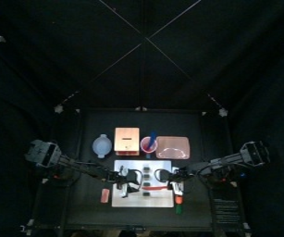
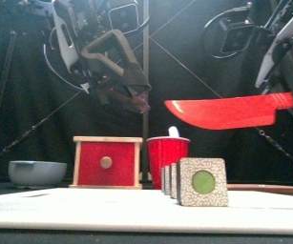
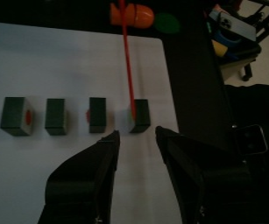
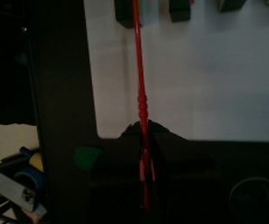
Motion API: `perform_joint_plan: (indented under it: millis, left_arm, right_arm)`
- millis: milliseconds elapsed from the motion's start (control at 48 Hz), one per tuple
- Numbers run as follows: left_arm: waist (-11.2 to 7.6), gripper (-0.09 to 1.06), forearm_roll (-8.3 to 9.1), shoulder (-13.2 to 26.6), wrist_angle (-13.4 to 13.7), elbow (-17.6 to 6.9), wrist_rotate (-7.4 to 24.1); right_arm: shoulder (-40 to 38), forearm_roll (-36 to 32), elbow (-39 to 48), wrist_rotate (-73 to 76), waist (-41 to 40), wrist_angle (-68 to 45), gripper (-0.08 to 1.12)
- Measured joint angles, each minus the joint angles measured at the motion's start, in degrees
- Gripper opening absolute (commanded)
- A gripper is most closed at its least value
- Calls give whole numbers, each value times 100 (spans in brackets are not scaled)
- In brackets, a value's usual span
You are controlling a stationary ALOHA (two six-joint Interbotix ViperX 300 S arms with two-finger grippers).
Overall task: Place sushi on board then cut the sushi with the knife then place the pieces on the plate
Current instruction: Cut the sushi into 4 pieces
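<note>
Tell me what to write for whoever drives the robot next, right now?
Left end effector: open and empty, hovering by the end piece of the row.
Right end effector: shut on the red knife, held roughly level above the sushi.
Sushi pieces: four, standing apart in a row on the white board.
Done: sushi on board, cuts look made.
Left: move the pieces to the pink tray, which holds none.

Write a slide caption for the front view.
Right gripper holds a red knife above the sushi pieces on the white board.
</note>
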Motion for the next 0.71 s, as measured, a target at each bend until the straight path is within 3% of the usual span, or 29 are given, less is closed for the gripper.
perform_joint_plan:
  millis: [417,708]
  left_arm:
    - [308,76,202,-62,-299,185,9]
    - [571,76,571,-88,-738,422,9]
  right_arm:
    - [-1635,879,1028,35,-554,1134,34]
    - [-1898,826,1301,369,-1230,1644,34]
